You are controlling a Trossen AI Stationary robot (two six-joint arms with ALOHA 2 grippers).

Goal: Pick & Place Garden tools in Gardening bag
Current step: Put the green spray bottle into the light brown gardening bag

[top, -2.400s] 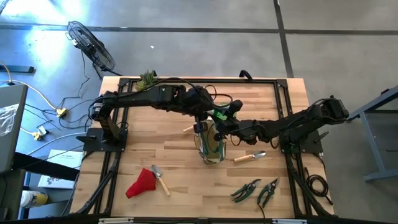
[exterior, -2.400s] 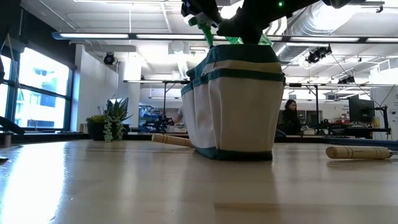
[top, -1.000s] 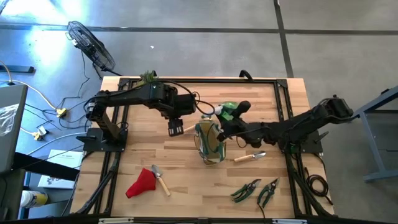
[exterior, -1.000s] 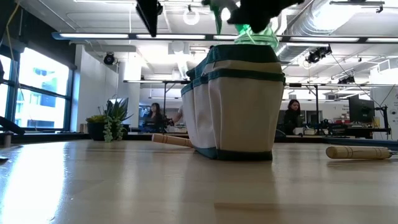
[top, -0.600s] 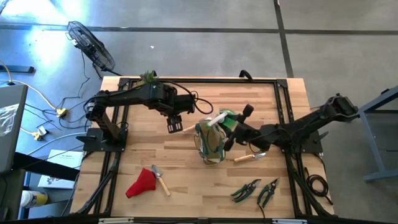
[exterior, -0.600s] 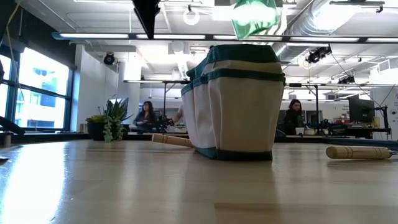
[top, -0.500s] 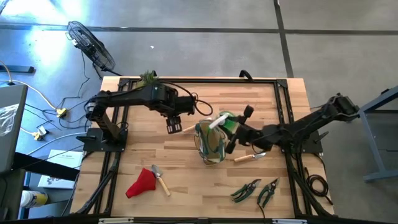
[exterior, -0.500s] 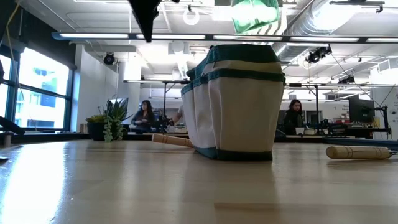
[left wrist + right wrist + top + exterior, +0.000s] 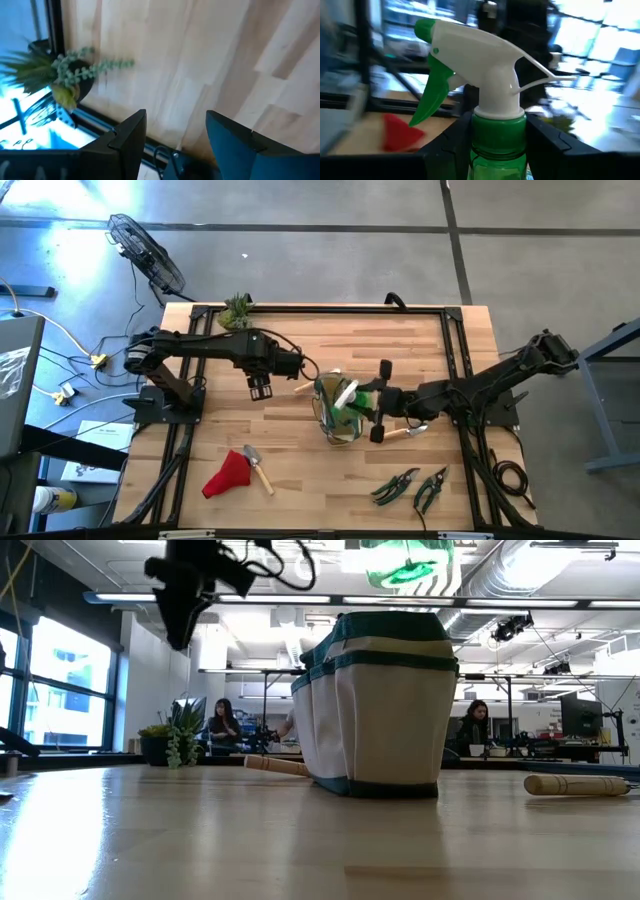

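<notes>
The gardening bag [image 9: 338, 418], a green-trimmed tote with pale pockets, stands upright on its base mid-table; it also shows in the low view [image 9: 380, 710]. My right gripper [image 9: 379, 403] is shut on the green spray bottle [image 9: 350, 397] above the bag's mouth [image 9: 405, 565]. My left gripper [image 9: 258, 388] [image 9: 185, 595] is open and empty, raised to the left of the bag. A red glove [image 9: 229, 474] and a trowel [image 9: 259, 468] lie front left. A second trowel [image 9: 402, 432] and two shears [image 9: 395, 486] lie to the right. My right gripper pinches the bottle's green body just below the collar [image 9: 497, 142], one finger [image 9: 445, 147] on each side. The fingers come about level from the table's right and lie across the bottle. The bottle is tilted, its white head [image 9: 344, 393] toward the left, clear above the bag.
A potted plant [image 9: 237, 308] stands at the far left edge and shows in the left wrist view [image 9: 60, 80]. A wooden handle [image 9: 304, 387] lies just left of the bag. People stand in the room beyond the table [image 9: 220, 720].
My right gripper has carried the spray bottle toward the near edge, from beside the bag's far side to over its mouth, tipping its head leftward. My left gripper has drawn back toward the table's left, away from the bag.
</notes>
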